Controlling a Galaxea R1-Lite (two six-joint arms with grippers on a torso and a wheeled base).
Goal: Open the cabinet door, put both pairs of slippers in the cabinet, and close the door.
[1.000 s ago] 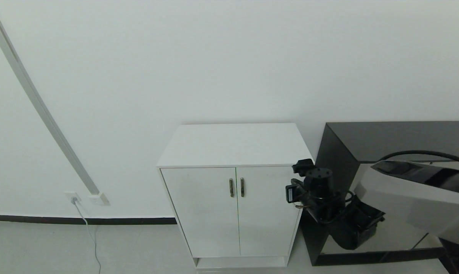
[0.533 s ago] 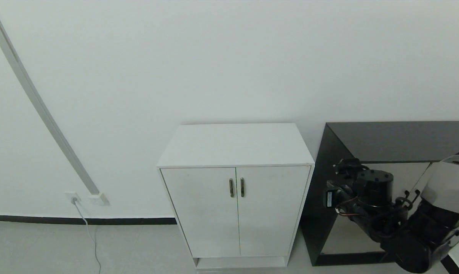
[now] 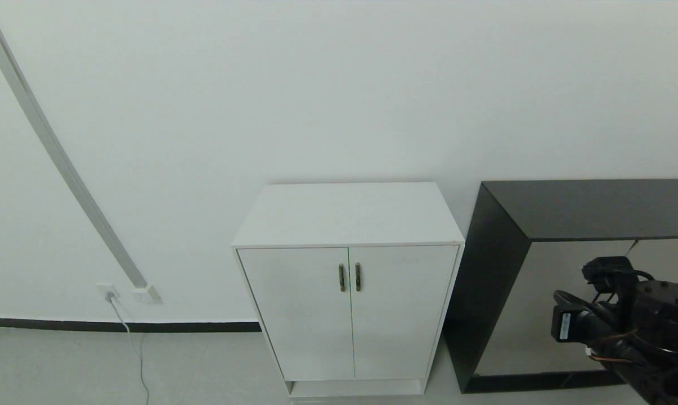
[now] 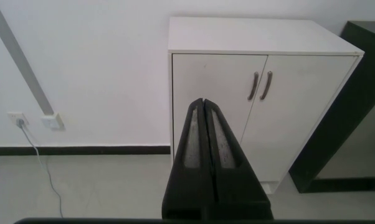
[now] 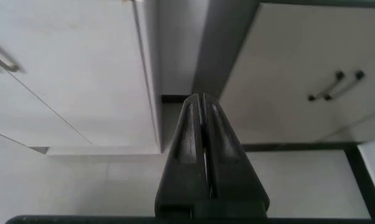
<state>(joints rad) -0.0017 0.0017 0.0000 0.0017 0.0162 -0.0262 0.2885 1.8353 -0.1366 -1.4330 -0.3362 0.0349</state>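
While your right arm [image 3: 631,323] is cut off at the head view's lower right corner, your left gripper [image 4: 204,102] and right gripper [image 5: 204,98] both sit closed tight. Your cabinet [image 3: 347,216] stands against the wall [image 3: 339,84], doors [image 3: 350,315] shut, a black unit [image 3: 586,208] just beside its right edge, floor [image 3: 203,363] stretching leftward.

head: high, facing cabinet [image 3: 347,281] | left wrist: lower, same front | right wrist: close, low
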